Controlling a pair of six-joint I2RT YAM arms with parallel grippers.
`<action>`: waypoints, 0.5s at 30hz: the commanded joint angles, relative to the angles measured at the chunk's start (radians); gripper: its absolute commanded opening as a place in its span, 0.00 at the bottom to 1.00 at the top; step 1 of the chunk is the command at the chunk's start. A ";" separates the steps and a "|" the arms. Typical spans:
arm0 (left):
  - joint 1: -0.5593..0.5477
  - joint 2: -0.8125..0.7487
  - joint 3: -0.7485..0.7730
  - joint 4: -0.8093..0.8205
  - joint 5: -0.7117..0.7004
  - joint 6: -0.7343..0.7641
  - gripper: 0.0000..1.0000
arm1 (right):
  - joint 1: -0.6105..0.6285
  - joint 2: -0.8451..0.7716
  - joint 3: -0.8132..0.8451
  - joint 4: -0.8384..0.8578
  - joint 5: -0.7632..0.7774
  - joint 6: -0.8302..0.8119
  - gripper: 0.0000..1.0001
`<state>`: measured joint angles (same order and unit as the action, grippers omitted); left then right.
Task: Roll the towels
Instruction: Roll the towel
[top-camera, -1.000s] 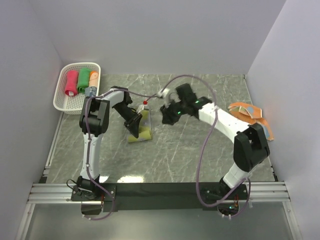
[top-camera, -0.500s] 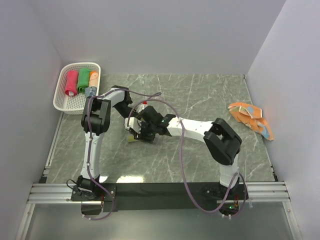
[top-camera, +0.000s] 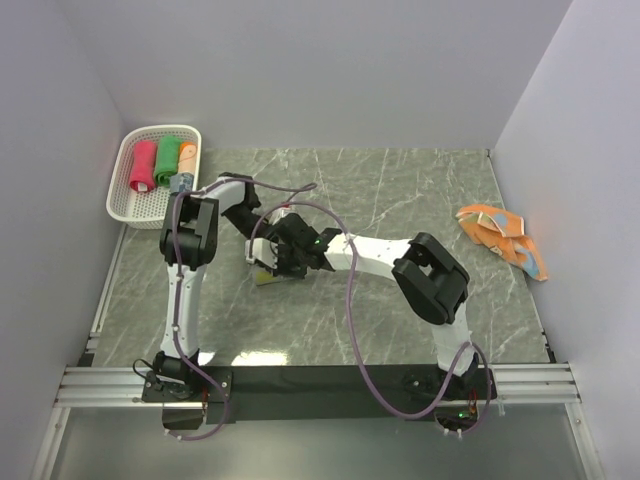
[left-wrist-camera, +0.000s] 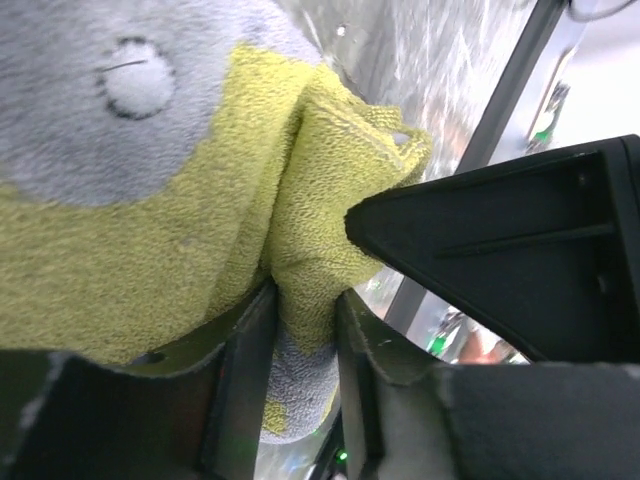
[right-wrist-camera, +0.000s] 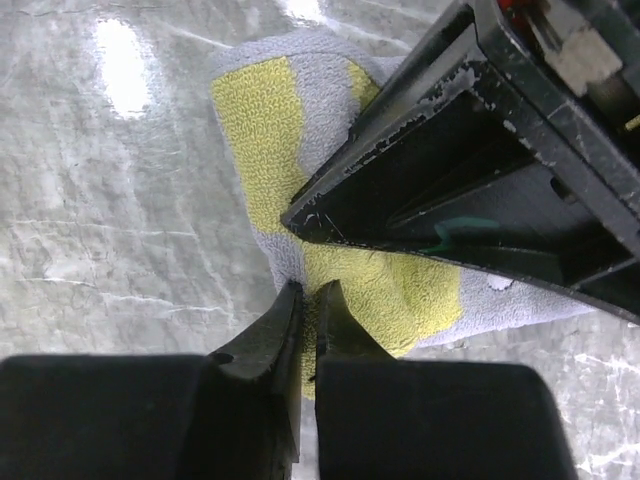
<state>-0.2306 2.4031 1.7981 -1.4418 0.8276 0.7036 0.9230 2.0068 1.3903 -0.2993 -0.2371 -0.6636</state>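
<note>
Fingers (left-wrist-camera: 240, 375) of the left gripper (left-wrist-camera: 303, 300) are clamped on a raised fold of the yellow-and-grey towel (left-wrist-camera: 130, 250), and the terry bulges up between the two pads. That pinch looks like an anchor, holding one end of the cloth steady so it cannot slide on the smooth marbled table (top-camera: 400, 300).

Over to the right gripper (right-wrist-camera: 310, 292). Its fingers (right-wrist-camera: 280, 340) are pressed almost together with only a thin slit showing, and the tips sit right at the towel's edge. I cannot tell whether a layer is actually caught in there. My read is that it is set low at that edge to lift it and start the curl while the other side is held.

From above, the towel lies left of centre on the table. Both arms meet over it and cover most of it, so only a strip shows.

At the far left, the white basket (top-camera: 125, 205) holds a pink roll (top-camera: 143, 165), a green roll (top-camera: 166, 158) and an orange roll (top-camera: 188, 157) lying side by side. They seem to be finished work, parked out of the way. Well apart at the right edge lies a crumpled orange towel with light-blue marks (top-camera: 500, 232), unrolled and likely next in line.

As for writing, no brand, label or lettering is legible on any cloth, the basket or the arms.
</note>
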 joint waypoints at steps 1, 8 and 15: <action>0.039 -0.013 -0.062 0.208 -0.120 -0.042 0.40 | -0.022 0.004 -0.014 -0.087 -0.060 -0.013 0.00; 0.135 -0.012 -0.088 0.231 -0.022 -0.093 0.47 | -0.061 0.015 0.025 -0.251 -0.235 0.019 0.00; 0.174 -0.077 -0.097 0.239 0.106 -0.096 0.50 | -0.096 0.133 0.185 -0.382 -0.355 0.059 0.00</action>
<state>-0.1017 2.3856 1.7081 -1.3571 0.9699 0.5766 0.8402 2.0808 1.5253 -0.4614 -0.4858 -0.6434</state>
